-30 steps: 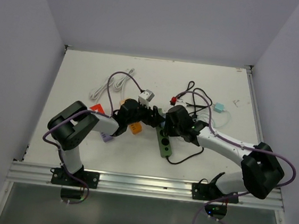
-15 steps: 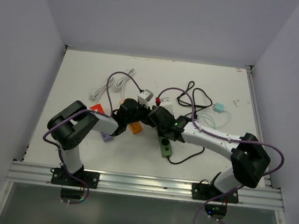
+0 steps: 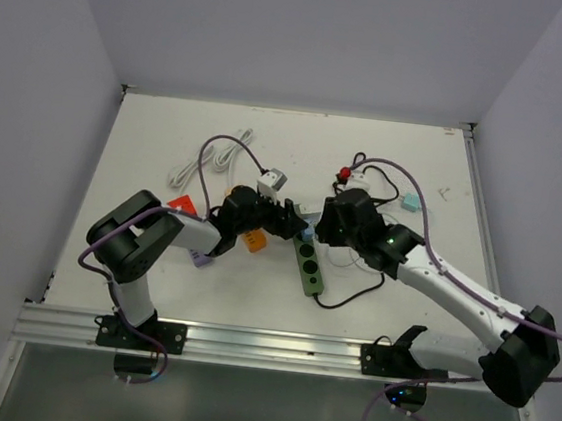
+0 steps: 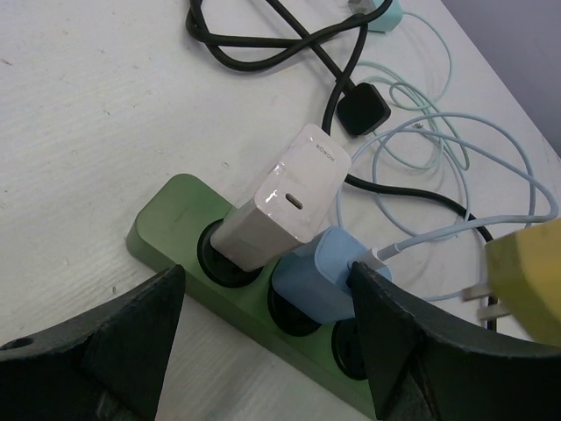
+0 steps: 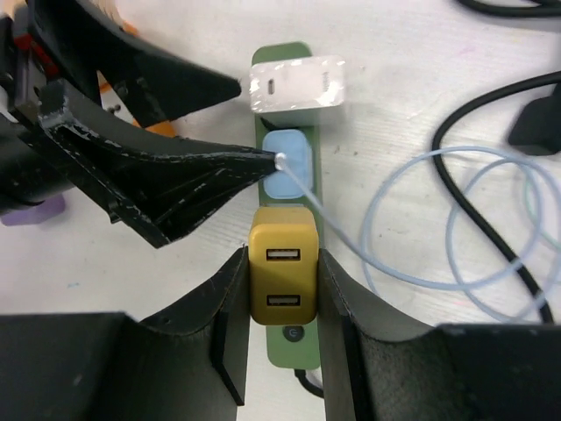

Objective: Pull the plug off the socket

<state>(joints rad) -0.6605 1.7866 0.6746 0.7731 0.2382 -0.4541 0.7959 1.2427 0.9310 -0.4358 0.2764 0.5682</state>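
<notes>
A green power strip lies on the white table. A white charger and a blue plug sit in its first two sockets. The third socket is bare. My right gripper is shut on a yellow USB plug and holds it well above the strip. In the left wrist view this yellow plug shows its metal prongs free in the air. My left gripper is open, one finger at the blue plug, the other beside the strip. From above, both grippers meet at the strip's far end.
A black cable with its plug and pale blue cable loops lie just beyond the strip. A teal connector, a red item, a grey adapter, a white cable and an orange block lie around it.
My right arm swung left over the strip and then back right, its elbow now stretched toward the right. The left arm has stayed where it was.
</notes>
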